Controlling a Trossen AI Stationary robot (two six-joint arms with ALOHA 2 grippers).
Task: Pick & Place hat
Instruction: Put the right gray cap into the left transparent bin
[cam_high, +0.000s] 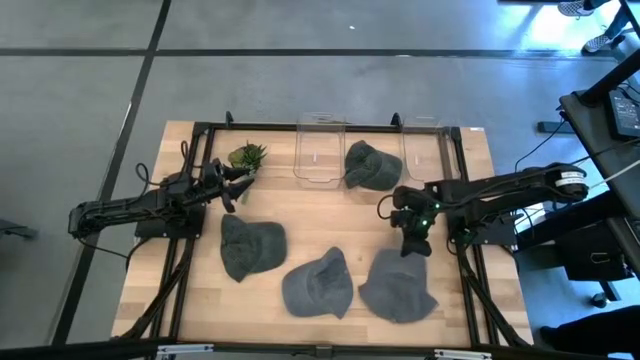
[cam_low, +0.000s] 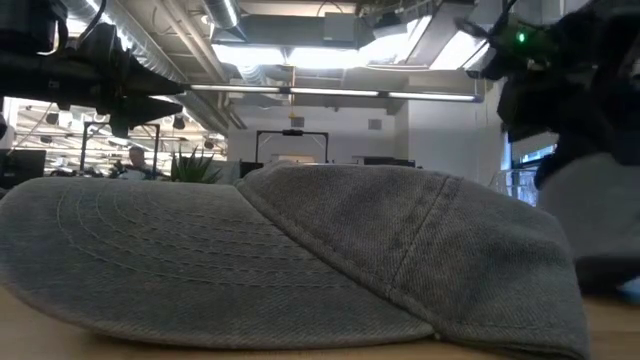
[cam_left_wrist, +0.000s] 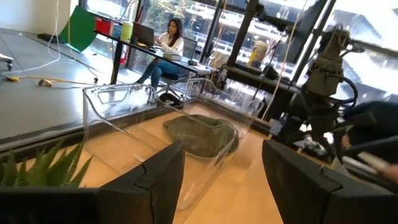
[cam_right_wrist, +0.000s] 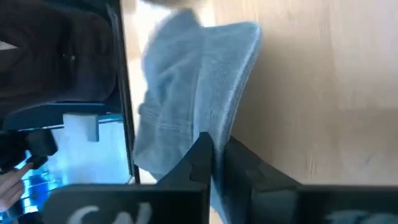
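Observation:
Four grey hats show in the high view. One hat (cam_high: 372, 165) lies between two clear bins (cam_left_wrist: 118, 118) at the far side. Three lie flat on the table: a left hat (cam_high: 250, 246), a middle hat (cam_high: 318, 284), which fills the low view (cam_low: 300, 260), and a right hat (cam_high: 398, 287). My right gripper (cam_high: 415, 244) is at the right hat's far edge, shut on it (cam_right_wrist: 217, 163). My left gripper (cam_high: 242, 181) hovers open beside a small plant, its fingers (cam_left_wrist: 155, 180) pointing at the bins. My right gripper pinches the right hat's far edge (cam_right_wrist: 214, 127) between its two fingers, coming from above and pointing down. In the low view the cloth (cam_low: 600, 215) rises toward the gripper. The near part of the hat (cam_high: 400, 300) lies on the table.
A small green plant (cam_high: 247, 157) stands at the far left, just beyond my left gripper. Clear bins (cam_high: 320, 150) (cam_high: 425, 145) line the far edge. A black frame (cam_high: 190, 260) runs along the table's sides. Bare wood (cam_high: 320, 215) lies between the arms.

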